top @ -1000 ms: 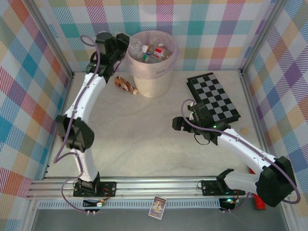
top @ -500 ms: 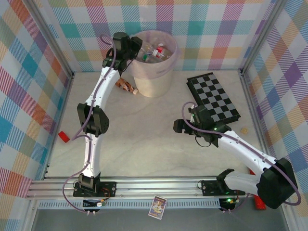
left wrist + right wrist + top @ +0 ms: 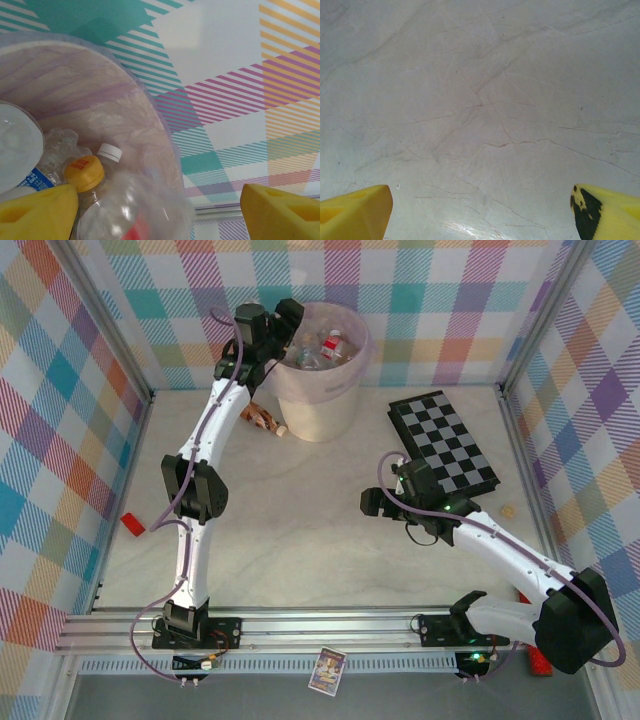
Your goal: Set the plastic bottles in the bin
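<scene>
- While the left tool (image 3: pixel 288 318) hangs over the rim of the bin (image 3: pixel 318 390), its yellow fingers (image 3: pixel 37 210) stand wide apart with nothing between them.
- Plastic bottles (image 3: pixel 325 348) lie heaped inside the bin: one has an orange-yellow cap (image 3: pixel 84 172), one a white cap (image 3: pixel 109 152), and a clear one shows a blurred red label.
- A blue label (image 3: pixel 37 178) carries white lettering, too small to read.
- One brown bottle (image 3: pixel 262 418) lies on the worktop (image 3: pixel 290 530), just beside the bin.
- The right tool (image 3: pixel 480 215) hovers over the worktop near the checkerboard (image 3: pixel 442 445), fingers spread.
</scene>
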